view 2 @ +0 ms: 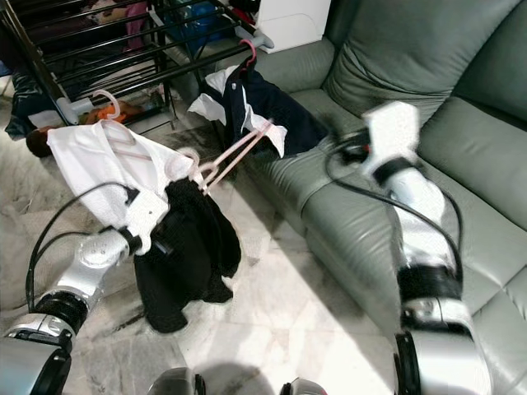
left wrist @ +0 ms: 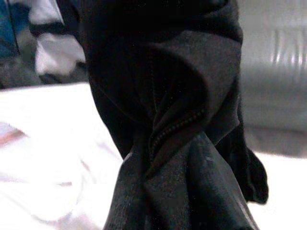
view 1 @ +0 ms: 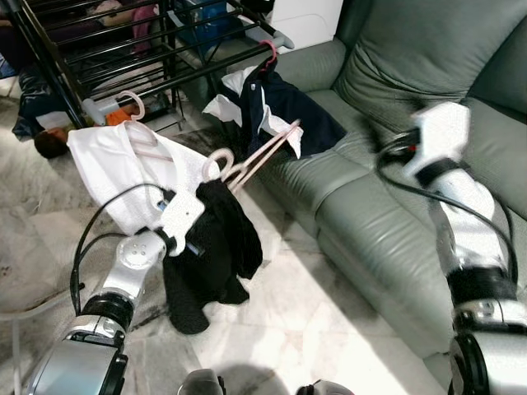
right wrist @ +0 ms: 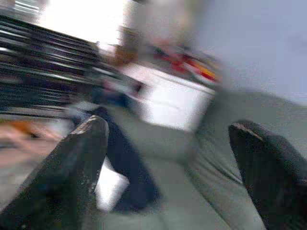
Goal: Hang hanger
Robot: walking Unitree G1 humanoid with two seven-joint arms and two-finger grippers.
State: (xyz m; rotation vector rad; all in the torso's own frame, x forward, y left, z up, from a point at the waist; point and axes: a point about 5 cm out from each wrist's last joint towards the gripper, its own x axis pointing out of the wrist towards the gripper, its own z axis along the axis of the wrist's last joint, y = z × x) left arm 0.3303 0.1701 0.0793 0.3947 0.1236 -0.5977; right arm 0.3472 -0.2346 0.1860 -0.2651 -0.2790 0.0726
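Left gripper (view 1: pixel 191 216) raised over the marble floor (view 1: pixel 313 321), holding up a black garment (view 1: pixel 210 255) on a pink hanger (view 1: pixel 247 164); fingers hidden by cloth, cannot tell whether apart or together. Right gripper (right wrist: pixel 168 158) above the grey sofa (view 1: pixel 370 206) seat, fingers (right wrist: pixel 76 163) spread wide, nothing between them. Navy-and-white garment (view 1: pixel 276 111) on the sofa's front edge. White shirt (view 1: pixel 115 169) hangs at the black drying rack (view 1: pixel 99 49).

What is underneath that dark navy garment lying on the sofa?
The navy garment rests on the grey-green sofa seat, hung on a pink hanger with a white piece showing at its edges. Whatever lies beneath its middle is covered.
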